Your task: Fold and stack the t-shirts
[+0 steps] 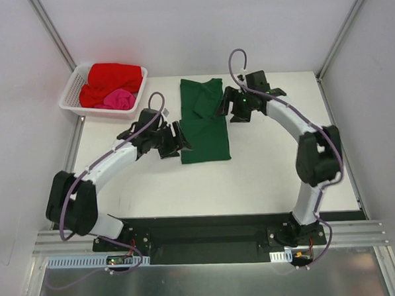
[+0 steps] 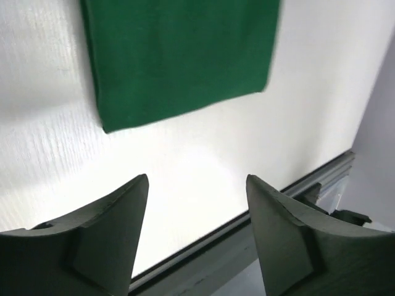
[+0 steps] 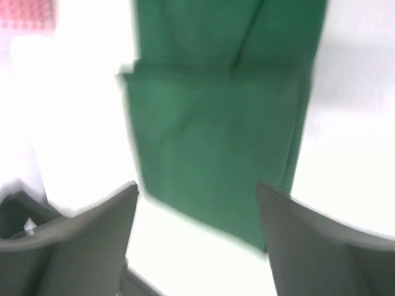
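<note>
The dark green t-shirt (image 1: 203, 121) lies folded into a long narrow strip on the white table (image 1: 271, 170); it also shows in the left wrist view (image 2: 179, 55) and the right wrist view (image 3: 222, 123). My left gripper (image 1: 182, 139) hovers at the strip's left edge, open and empty (image 2: 197, 182). At the strip's upper right edge my right gripper (image 1: 223, 107) is open too, holding nothing (image 3: 196, 188). The red t-shirt (image 1: 111, 81) and the pink t-shirt (image 1: 119, 99) sit bunched in the basket.
A white lattice basket (image 1: 72, 95) stands at the table's back left corner. Grey walls enclose the table on three sides. A black rail (image 2: 259, 216) runs along the table's edge in the left wrist view.
</note>
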### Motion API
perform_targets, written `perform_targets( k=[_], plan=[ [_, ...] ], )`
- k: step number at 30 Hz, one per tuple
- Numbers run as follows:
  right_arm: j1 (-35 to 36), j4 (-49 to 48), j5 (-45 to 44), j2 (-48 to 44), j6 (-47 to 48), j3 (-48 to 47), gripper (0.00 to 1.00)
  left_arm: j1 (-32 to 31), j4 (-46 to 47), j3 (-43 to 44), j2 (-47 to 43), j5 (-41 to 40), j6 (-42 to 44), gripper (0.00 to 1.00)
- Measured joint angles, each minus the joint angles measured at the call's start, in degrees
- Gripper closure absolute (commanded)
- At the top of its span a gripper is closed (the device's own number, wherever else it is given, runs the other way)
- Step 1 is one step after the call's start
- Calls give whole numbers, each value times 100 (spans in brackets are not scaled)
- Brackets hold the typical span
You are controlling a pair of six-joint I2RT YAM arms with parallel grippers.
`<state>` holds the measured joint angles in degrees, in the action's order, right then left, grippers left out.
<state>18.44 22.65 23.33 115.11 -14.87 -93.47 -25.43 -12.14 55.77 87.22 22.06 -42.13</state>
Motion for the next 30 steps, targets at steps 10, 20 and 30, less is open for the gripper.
perform_targets(
  k=[10, 20, 30],
  plan=[
    [538, 367, -503, -2911, 321, 2763, 18, 157, -367, -472, -807, -179, 426, 46],
    [719, 70, -802, -1991, 203, 3491, 29, 304, 61, -605, 350, -140, 470, 51],
    [717, -319, -916, -1274, 81, 3095, 40, 345, 535, -236, 1147, -9, 494, 61]
  ],
)
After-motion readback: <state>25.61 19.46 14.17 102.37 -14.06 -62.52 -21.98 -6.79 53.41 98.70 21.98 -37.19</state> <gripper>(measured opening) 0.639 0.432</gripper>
